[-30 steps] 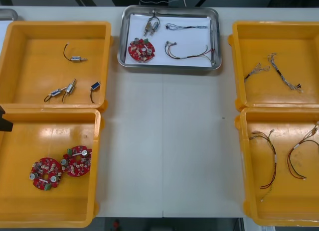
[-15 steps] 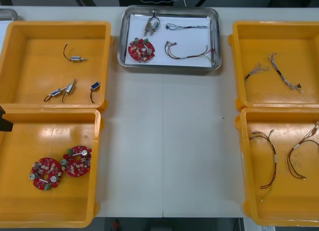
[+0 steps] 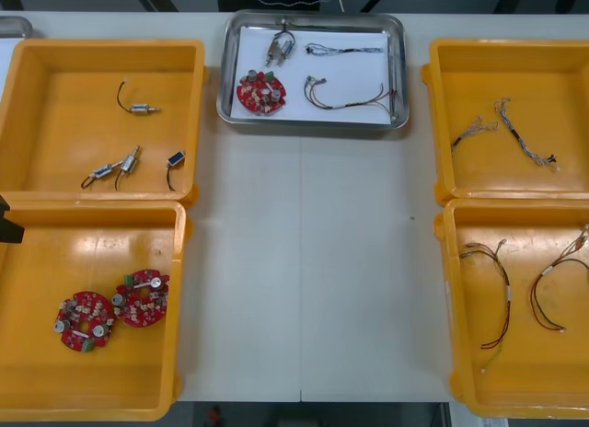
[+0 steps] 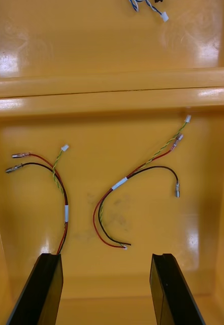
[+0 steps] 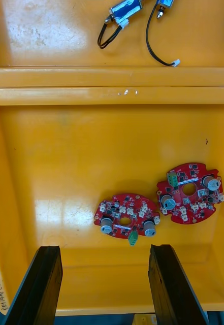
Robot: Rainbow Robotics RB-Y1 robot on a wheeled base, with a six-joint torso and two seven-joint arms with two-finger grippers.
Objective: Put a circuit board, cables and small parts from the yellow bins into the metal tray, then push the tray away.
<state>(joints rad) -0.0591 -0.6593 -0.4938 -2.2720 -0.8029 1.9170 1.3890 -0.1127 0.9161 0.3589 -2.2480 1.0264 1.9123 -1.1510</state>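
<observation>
Bench (image 3: 304,261), surveyed from above. One metal tray (image 3: 401,73) stands at 12 o'clock, near the far edge. It holds four items:
- one circuit board (image 3: 261,92) at the tray's 8 o'clock
- one small metal part (image 3: 279,47) at 11 o'clock
- one blue-and-white cable (image 3: 342,50) at 1 o'clock
- one red-and-yellow cable (image 3: 350,98) at 4 o'clock

Four yellow bins are present, two on each side of the bench.
- The 10 o'clock bin (image 3: 64,77) holds four loose metal parts (image 3: 140,108), each with a short lead.
- The 8 o'clock bin (image 3: 101,243) holds two spare boards (image 3: 85,321), lying just beside each other.
- The 2 o'clock bin (image 3: 515,68) holds two thin twisted cables (image 3: 474,130), lying apart.
- The 4 o'clock bin (image 3: 515,381) holds two wire bundles (image 3: 492,289) in red, black and yellow.

Left end effector (image 5: 104,249): fingers apart, nothing between them. It hangs over the 8 o'clock bin, with both spare boards lying on the bin floor beyond the fingertips.

Right end effector (image 4: 106,256): fingers apart, nothing between them. It hangs over the 4 o'clock bin, with both wire bundles ahead of the fingers. One bundle's end runs up to a fingertip; whether they touch cannot be told.
</observation>
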